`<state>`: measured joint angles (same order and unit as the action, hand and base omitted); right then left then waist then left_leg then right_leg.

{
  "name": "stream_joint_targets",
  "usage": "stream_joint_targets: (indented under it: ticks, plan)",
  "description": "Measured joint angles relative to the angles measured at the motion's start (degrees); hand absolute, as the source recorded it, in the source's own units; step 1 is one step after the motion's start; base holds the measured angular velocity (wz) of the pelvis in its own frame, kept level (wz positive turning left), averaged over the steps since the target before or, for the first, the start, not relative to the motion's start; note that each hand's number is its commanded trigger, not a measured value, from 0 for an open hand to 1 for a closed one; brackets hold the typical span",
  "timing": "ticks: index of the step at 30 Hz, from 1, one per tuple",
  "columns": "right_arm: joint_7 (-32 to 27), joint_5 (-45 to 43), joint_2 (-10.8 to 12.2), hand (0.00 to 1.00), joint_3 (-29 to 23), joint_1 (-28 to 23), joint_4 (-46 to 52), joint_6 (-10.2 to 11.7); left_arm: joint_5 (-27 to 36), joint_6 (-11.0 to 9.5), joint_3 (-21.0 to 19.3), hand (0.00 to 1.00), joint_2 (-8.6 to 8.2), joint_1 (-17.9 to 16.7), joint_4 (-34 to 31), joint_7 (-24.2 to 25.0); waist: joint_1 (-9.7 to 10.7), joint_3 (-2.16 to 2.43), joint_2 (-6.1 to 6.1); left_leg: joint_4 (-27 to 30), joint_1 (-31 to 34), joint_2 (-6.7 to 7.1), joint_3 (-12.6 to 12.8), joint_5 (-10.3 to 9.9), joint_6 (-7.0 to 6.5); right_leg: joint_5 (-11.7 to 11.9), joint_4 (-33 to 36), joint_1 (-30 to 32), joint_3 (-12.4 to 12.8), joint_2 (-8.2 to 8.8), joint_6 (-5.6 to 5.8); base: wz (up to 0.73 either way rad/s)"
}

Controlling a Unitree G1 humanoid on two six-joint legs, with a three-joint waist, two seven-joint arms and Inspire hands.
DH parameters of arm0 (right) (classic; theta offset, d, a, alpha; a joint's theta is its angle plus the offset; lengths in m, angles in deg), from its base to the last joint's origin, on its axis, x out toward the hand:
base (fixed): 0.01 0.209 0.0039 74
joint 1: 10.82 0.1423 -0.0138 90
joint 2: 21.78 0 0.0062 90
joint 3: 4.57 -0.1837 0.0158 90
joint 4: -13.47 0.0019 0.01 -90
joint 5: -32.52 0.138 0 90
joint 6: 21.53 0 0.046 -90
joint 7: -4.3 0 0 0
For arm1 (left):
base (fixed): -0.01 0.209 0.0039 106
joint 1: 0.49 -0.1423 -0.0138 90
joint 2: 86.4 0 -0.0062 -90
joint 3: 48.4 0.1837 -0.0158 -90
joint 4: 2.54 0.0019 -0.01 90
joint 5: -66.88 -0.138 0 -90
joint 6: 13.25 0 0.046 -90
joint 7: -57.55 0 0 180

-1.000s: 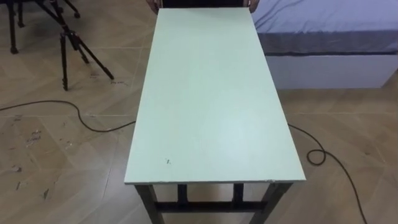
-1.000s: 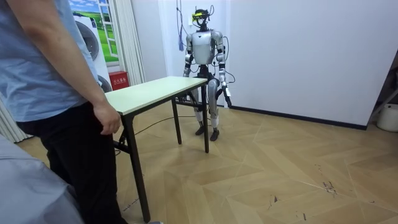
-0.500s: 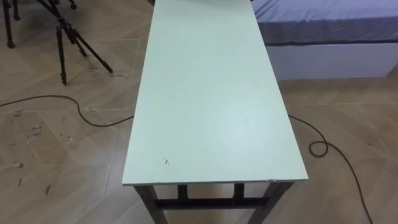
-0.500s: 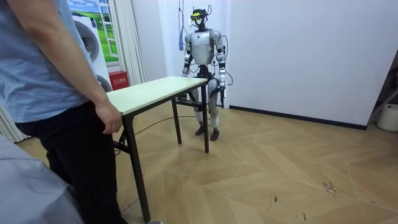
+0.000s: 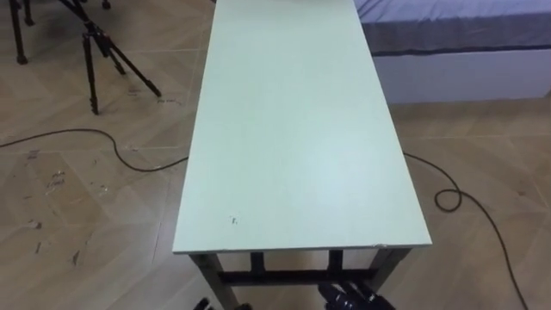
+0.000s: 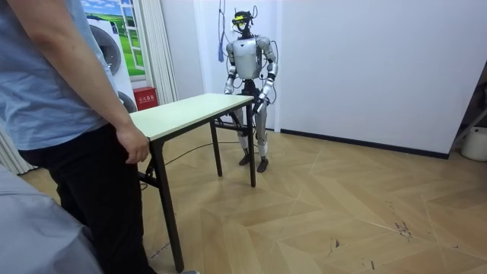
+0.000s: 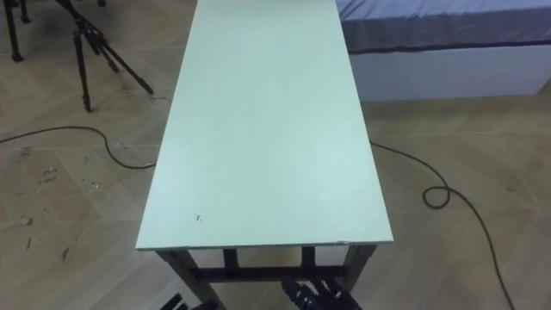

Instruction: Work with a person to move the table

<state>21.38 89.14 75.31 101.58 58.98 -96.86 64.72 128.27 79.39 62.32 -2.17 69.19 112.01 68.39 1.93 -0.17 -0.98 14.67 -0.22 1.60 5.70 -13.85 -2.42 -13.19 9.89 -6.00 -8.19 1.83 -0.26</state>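
You've got the right hand [image 5: 351, 299] and left hand [image 5: 207, 304] low at the near end of the table [image 5: 293, 129]; both are open. Pale green top, dark legs, on the wood floor. A person's hand [image 6: 133, 144] is by the far end. Beyond: tripod [image 5: 103, 47] left, bed [image 5: 456, 43] right.

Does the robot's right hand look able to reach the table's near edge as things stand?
Likely yes: the right hand shows just below the near edge of the table, with nothing between them.
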Motion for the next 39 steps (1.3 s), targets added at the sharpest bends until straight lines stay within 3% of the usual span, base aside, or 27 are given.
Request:
stream_joint_targets:
  ticks: [8,12,16,18,21,28,34,39]
  plan:
    - [1.95,5.51,-1.47,0.0,6.6,-0.1,4.25,0.09,9.55,0.43,5.89,0.0,3.46,-2.68,-12.93,2.63,0.93,-0.23,0.42,0.7,0.84,-0.6,-0.04,0.0,0.0,0.0,1.01,0.96,0.22,-0.16,0.0,0.0]
    - [1.77,5.6,-4.35,0.0,7.92,-1.23,10.35,0.37,12.8,0.3,7.19,0.0,5.31,-4.88,-17.88,2.99,1.32,-0.25,0.37,0.8,1.07,-0.67,0.15,0.0,0.0,0.0,1.51,1.09,0.29,-0.17,0.0,0.0]
    - [1.79,6.64,-5.22,0.0,8.96,-0.8,11.17,1.97,15.18,-0.5,9.03,0.0,7.02,-4.02,-18.94,3.19,1.71,-0.27,0.17,1.17,1.79,-0.84,0.19,-0.01,0.0,0.0,1.86,1.49,0.15,-0.31,0.0,0.0]
    - [1.79,6.81,-6.93,0.0,9.74,-0.04,11.17,2.31,15.36,-0.63,9.99,0.0,8.39,-3.33,-18.99,3.31,2.51,0.02,-0.53,1.14,2.22,-0.83,0.22,-0.01,0.0,0.01,1.96,2.11,0.17,-0.31,-0.02,0.0]
    - [1.77,7.22,-8.57,0.0,10.19,0.01,11.16,2.46,15.38,-0.46,11.36,0.0,9.8,-2.29,-19.04,3.39,2.51,0.0,-0.92,1.08,1.96,-0.8,0.3,0.12,-0.05,0.02,1.95,2.19,0.37,-0.22,-0.03,-0.03]
    - [1.69,8.19,-8.83,0.0,10.2,1.39,10.99,3.15,15.93,-0.38,11.46,0.0,10.51,0.2,-19.03,3.3,2.61,-0.54,-0.21,1.08,1.31,-0.82,0.38,0.13,-0.04,0.02,1.87,1.89,0.41,-0.26,-0.03,-0.01]
    - [0.21,8.29,-9.68,0.0,10.31,3.35,11.06,3.1,22.43,-0.67,10.74,0.0,11.46,3.85,-18.7,1.1,2.43,-1.14,0.42,1.04,0.66,-0.79,0.43,0.14,-0.06,0.02,1.84,1.11,0.47,-0.16,-0.02,0.0]
    - [-1.95,8.82,-9.73,0.0,10.31,5.16,10.02,2.86,25.21,-0.21,9.89,0.0,11.69,5.55,-17.39,-0.7,2.2,-1.23,0.27,0.84,-0.01,-0.83,0.61,0.15,-0.06,0.02,1.82,0.79,0.46,-0.22,-0.03,-0.01]
